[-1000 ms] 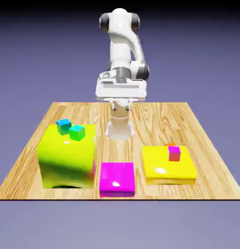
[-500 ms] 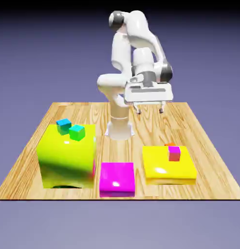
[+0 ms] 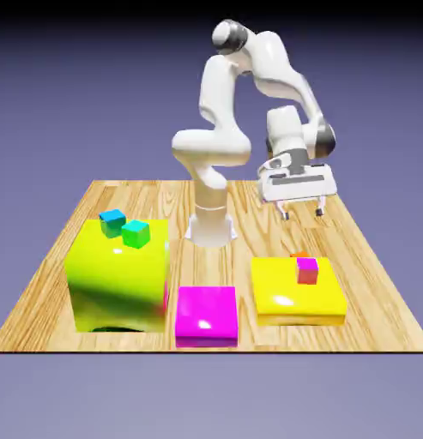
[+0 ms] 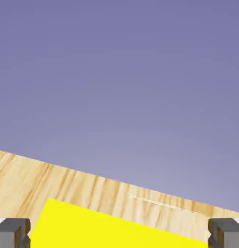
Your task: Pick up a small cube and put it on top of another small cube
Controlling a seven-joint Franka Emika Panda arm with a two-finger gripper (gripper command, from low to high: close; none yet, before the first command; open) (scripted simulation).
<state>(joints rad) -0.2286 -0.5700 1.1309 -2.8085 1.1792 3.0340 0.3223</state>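
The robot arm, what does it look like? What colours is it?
The arm is glossy white with rounded, tube-like segments and dark grey joint bands. Its hand is a wide white block. The gripper has two small dark grey fingers with blocky tips. No cables or markings show.

small cube just behind another small cube, only front one on low block; gripper above, behind

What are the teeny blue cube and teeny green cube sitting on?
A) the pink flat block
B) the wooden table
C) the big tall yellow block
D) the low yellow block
C: the blue-teal cube and the green cube both rest on top of the big tall yellow block at the exterior view's left, apart from the magenta flat block and the low yellow block.
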